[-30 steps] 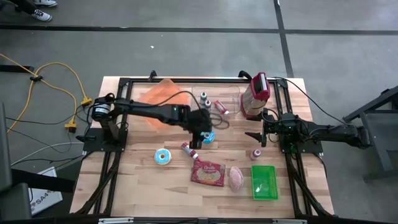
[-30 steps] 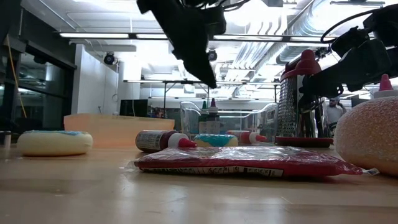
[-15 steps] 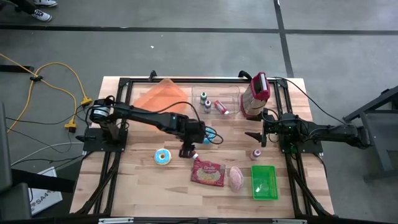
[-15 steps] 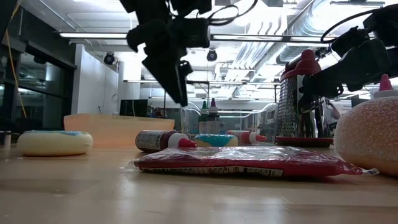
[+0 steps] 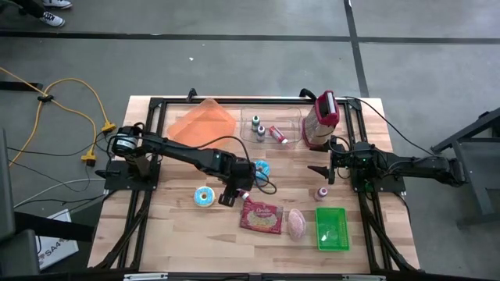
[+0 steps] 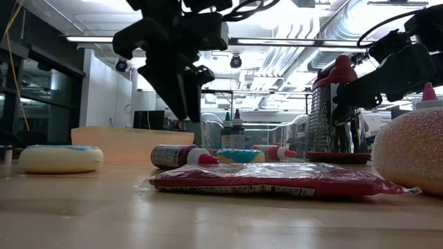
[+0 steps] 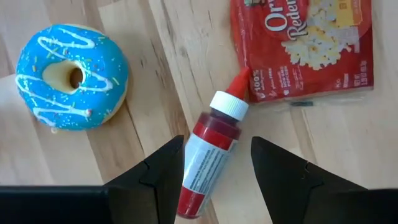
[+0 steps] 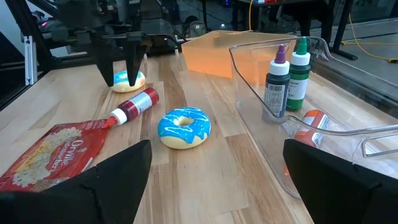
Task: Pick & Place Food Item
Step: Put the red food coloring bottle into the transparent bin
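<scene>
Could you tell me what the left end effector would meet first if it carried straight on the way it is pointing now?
Most likely the red sauce bottle. The left end effector points down at the table with open fingers either side of the bottle, which lies flat between the blue donut and the popcorn bag.

Pale wood plank table (image 5: 180, 234), glossy red popcorn packet (image 7: 305, 43), clear plastic bin (image 8: 323, 143)

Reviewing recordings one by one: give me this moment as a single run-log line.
left gripper: open, above red bottle | right gripper: open, idle at table's right | nothing held | popcorn bag: untouched
</scene>
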### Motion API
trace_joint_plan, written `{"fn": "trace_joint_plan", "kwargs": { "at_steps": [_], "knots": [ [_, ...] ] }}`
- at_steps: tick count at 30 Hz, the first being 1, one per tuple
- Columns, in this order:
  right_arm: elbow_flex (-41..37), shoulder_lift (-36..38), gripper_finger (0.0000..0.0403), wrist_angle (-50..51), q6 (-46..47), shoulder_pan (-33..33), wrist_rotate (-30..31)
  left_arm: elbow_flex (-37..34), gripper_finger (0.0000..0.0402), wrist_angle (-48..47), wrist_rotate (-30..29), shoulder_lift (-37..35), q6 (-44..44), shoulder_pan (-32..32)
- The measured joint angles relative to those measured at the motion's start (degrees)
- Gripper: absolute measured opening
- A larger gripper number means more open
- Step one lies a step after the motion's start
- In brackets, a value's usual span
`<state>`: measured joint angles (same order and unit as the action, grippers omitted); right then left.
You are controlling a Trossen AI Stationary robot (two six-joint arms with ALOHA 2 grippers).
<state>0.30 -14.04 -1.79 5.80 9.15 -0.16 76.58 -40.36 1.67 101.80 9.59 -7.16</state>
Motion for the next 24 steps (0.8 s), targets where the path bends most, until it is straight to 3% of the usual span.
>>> {"fn": "trace_joint_plan", "kwargs": {
  "at_steps": [19,24],
  "knots": [
    [0.0,0.0,0.0353,-0.07,0.0,0.0,-0.01,0.0,0.0178,2.15,-4.59,0.37,-5.41,-3.14],
    [0.0,0.0,0.0353,-0.07,0.0,-0.01,-0.01,0.02,0.0197,2.49,-4.57,0.93,-5.8,-3.69]
  ]
}}
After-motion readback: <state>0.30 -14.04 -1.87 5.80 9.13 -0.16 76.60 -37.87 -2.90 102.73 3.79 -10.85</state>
